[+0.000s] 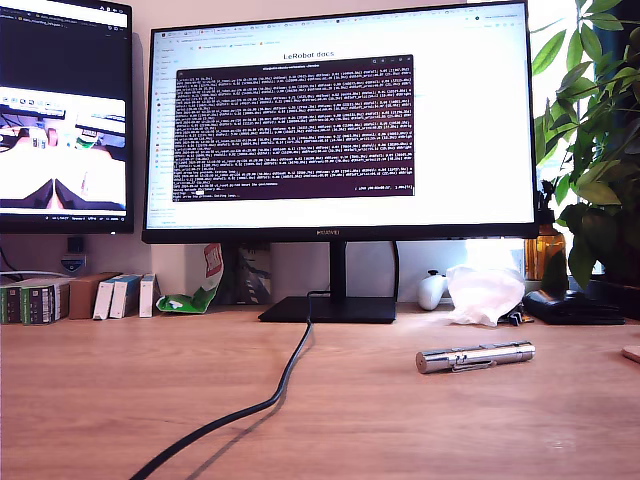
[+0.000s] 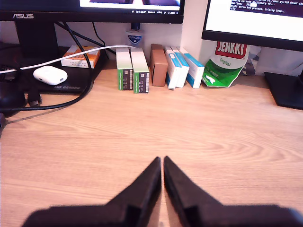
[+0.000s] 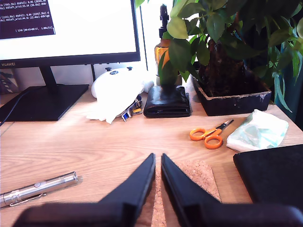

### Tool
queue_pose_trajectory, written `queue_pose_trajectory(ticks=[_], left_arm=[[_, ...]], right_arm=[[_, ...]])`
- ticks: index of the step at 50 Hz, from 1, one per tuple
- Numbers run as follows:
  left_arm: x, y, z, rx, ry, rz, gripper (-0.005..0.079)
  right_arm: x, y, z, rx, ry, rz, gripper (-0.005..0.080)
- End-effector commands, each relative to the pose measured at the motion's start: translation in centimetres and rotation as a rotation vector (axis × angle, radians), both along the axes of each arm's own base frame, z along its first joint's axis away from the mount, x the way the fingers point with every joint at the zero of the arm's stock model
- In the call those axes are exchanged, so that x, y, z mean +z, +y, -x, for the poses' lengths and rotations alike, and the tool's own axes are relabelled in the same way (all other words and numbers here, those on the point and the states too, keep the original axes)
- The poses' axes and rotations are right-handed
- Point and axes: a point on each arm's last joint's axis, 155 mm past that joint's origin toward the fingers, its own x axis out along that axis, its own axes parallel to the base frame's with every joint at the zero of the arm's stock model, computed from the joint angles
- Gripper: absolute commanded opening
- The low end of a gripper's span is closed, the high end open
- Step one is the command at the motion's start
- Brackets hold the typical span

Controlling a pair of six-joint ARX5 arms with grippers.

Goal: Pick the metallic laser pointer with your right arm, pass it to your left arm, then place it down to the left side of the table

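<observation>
- table [image 1: 120, 400]: light wood, seen from low at its front edge in the exterior view; neither arm shows there
- small boxes [image 1: 118, 296] lined along the back edge at the exterior view's left, green snack bag [image 1: 197, 290] just beside them
- my first gripper [image 2: 162, 163]: tips pressed almost together, thin slit between them, nothing pinched, over bare wood facing those boxes
- black cable [image 1: 262, 402] runs from the monitor foot [image 1: 328, 309] toward the front edge
- metallic laser pointer [image 1: 475, 355]: lying flat on the table toward the exterior view's right, in front of the crumpled white bag [image 1: 484, 293], clear of the cable, untouched
- my second gripper [image 3: 157, 161]: tips nearly closed, empty, over a cork mat [image 3: 196, 182]; pointer [image 3: 39, 188] lies near it, apart from the tips
- orange scissors [image 3: 207, 136], black wallet [image 3: 166, 100] and potted plant [image 3: 227, 52] beyond that gripper, toward the back edge
</observation>
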Motion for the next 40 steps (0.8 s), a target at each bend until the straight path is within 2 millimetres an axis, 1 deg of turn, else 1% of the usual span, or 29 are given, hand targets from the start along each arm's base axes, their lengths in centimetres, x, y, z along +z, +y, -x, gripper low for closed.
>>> queue_pose_trajectory(ticks=[1,20,24,25,31,36,39,40], left_arm=[[-1.9,0.0,0.1,0.000,0.048,0.006,-0.0019],[-1.8,-0.1,0.1,-0.004,0.045,0.009,-0.0019],[-1.2,-0.3,-0.1,-0.010,0.019,0.027,-0.0019],[-1.0,-0.4,-0.1,-0.012,0.008,0.054,-0.0019],[1.7,-1.4,-0.6,-0.059,-0.096,0.120,-0.0019],[5.1,-3.2,-0.6,-0.161,-0.225,0.143,-0.0019],[7.5,-4.3,-0.2,-0.232,-0.320,0.133,-0.0019],[8.4,-5.0,0.0,-0.274,-0.352,0.125,-0.0019]], right_arm=[[-0.7,0.1,-0.1,0.004,0.005,-0.004,-0.0010],[-0.4,0.1,-0.1,0.004,-0.005,-0.005,-0.0010],[0.4,0.2,-0.2,0.006,-0.037,-0.007,-0.0010],[0.8,0.2,-0.3,0.007,-0.055,-0.006,-0.0010],[3.9,0.1,-0.4,0.006,-0.175,-0.002,-0.0010],[6.4,0.2,-0.1,0.007,-0.251,0.000,-0.0010],[7.8,0.2,0.2,0.008,-0.280,0.001,-0.0010],[8.3,0.2,0.3,0.009,-0.289,0.002,-0.0010]])
